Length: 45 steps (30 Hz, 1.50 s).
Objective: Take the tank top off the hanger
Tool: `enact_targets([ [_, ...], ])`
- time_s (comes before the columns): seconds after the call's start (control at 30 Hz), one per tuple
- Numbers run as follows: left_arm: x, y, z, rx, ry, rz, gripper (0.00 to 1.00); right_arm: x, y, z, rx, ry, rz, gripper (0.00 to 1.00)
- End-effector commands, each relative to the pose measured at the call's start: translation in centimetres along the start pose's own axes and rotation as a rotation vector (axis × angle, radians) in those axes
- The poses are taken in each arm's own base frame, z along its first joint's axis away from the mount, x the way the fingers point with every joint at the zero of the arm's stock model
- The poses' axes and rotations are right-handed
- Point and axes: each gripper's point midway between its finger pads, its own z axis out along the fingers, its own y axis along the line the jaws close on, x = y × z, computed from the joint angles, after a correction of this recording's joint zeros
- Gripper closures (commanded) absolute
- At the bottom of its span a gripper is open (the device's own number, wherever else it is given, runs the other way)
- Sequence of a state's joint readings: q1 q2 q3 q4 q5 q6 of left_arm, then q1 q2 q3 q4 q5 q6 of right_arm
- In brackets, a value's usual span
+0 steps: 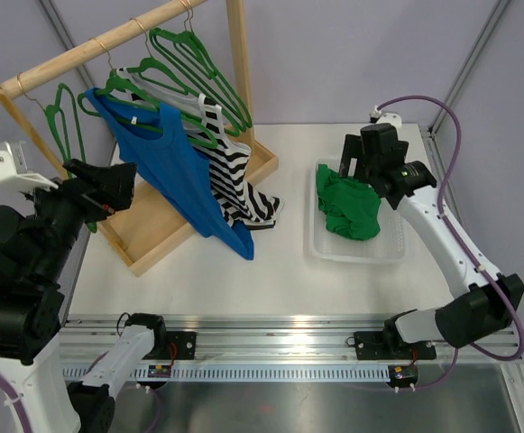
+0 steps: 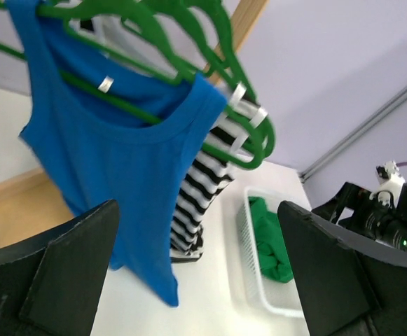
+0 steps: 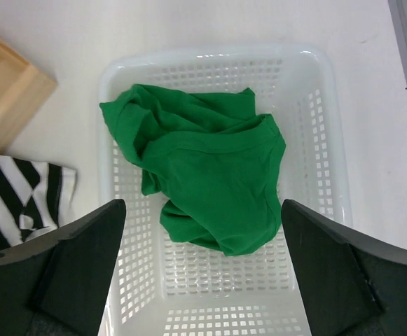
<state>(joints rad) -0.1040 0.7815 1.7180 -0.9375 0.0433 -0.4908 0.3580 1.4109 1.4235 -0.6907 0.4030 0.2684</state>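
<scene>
Nearest us, along the bench's near edge, we see the bases of both arms bolted to a ribbed aluminium rail (image 1: 271,347).

Further in, on the right half of the white bench (image 1: 243,280), stands a white perforated plastic basket (image 1: 356,255) (image 3: 315,140). A crumpled green knit garment (image 1: 350,209) (image 3: 203,189) lies inside it, bunched toward the far half and off any hanger. The right gripper (image 1: 356,167) (image 3: 203,206) hangs over the basket's far end with its jaws spread wide. We see nothing between them, and the wrist view shows the green garment below, apart from both fingers.

At the bench's left edge, the left gripper (image 1: 117,185) (image 2: 197,210) points toward the rack. Its jaws are released too, wide apart and empty, and they stop short of the cloth.

In the far-left corner sits a light wooden clothes rack, its shallow tray base (image 1: 153,236) resting on the bench and its round rail (image 1: 90,50) running across the top. A bright blue tank top (image 1: 176,171) (image 2: 119,161) hangs there on a green plastic hanger (image 1: 117,90) (image 2: 119,101), its hem reaching down past the tray's near rim. Just behind it hangs a black-and-white striped tank top (image 1: 230,180) (image 2: 203,196), its lower end spilling over the tray's right corner onto the bench. Bare green plastic hangers (image 1: 194,59) hang further along the rail.
</scene>
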Motion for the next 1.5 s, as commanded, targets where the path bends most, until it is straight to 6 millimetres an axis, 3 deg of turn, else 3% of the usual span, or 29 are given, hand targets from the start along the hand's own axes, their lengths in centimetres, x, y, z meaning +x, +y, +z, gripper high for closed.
enact_targets([
  [0.0, -2.9, -2.7, 2.3, 0.085, -0.037, -0.018, 0.01, -1.7, 0.9, -3.2, -0.115, -0.082, 0.081, 0.01],
  [0.07, -3.7, -2.3, 3.6, 0.045, -0.038, -0.007, 0.01, -0.9, 1.5, -3.7, -0.165, -0.066, 0.089, 0.01],
  [0.1, -4.9, -2.0, 3.5, 0.013, -0.074, -0.003, 0.01, -1.0, 1.7, -4.4, -0.189, -0.072, 0.108, 0.00],
  [0.13, -4.9, -1.5, 5.0, -0.018, -0.056, 0.001, 0.01, -0.3, 2.1, -4.6, -0.226, -0.051, 0.109, 0.00],
  [0.2, -5.6, -0.5, 5.9, -0.086, -0.071, 0.013, 0.01, -0.1, 2.7, -5.8, -0.285, -0.055, 0.123, 0.01],
  [0.33, -6.8, -0.8, 8.1, -0.118, -0.080, 0.034, 0.01, 1.3, 2.7, -6.1, -0.317, -0.044, 0.128, 0.01],
  [0.37, -6.4, 0.1, 10.0, -0.182, -0.067, 0.047, 0.01, 1.5, 2.7, -6.2, -0.318, -0.044, 0.128, 0.02],
  [0.4, -5.5, 0.1, 10.4, -0.204, -0.029, 0.057, 0.01, 2.0, 2.6, -6.0, -0.315, -0.032, 0.125, 0.02],
  [0.43, -6.4, -0.1, 10.5, -0.223, -0.051, 0.061, 0.01, 2.3, 2.6, -6.0, -0.317, -0.022, 0.122, 0.02],
  [0.47, -5.4, 0.8, 11.8, -0.298, -0.023, 0.082, 0.01, 2.5, 2.7, -6.0, -0.321, -0.013, 0.119, 0.02],
  [0.57, -5.7, 2.0, 12.9, -0.398, -0.047, 0.095, 0.01, 3.0, 3.0, -6.3, -0.344, -0.001, 0.117, 0.03],
  [0.6, -4.9, 2.5, 13.8, -0.428, -0.024, 0.108, 0.01, 3.2, 2.9, -6.3, -0.346, 0.004, 0.114, 0.03],
  [0.77, -4.1, 3.9, 16.0, -0.513, -0.015, 0.144, 0.03, 3.4, 2.9, -7.0, -0.365, -0.001, 0.110, 0.03],
  [0.93, -3.4, 3.8, 18.2, -0.511, -0.007, 0.159, 0.08, 4.0, 3.2, -7.1, -0.391, 0.017, 0.099, 0.04],
  [1.13, -3.2, 5.5, 19.1, -0.604, -0.008, 0.223, 0.11, 4.9, 3.5, -6.9, -0.413, 0.037, 0.097, 0.05],
  [1.23, -3.0, 5.7, 19.7, -0.616, -0.003, 0.247, 0.28, 5.0, 3.5, -6.9, -0.414, 0.038, 0.094, 0.05],
  [1.33, -2.8, 5.9, 19.8, -0.627, 0.003, 0.260, 0.33, 5.1, 4.0, -7.2, -0.444, 0.044, 0.087, 0.06],
  [1.47, -3.0, 6.0, 19.5, -0.630, 0.002, 0.265, 0.50, 4.9, 4.0, -7.2, -0.448, 0.043, 0.083, 0.06],
])
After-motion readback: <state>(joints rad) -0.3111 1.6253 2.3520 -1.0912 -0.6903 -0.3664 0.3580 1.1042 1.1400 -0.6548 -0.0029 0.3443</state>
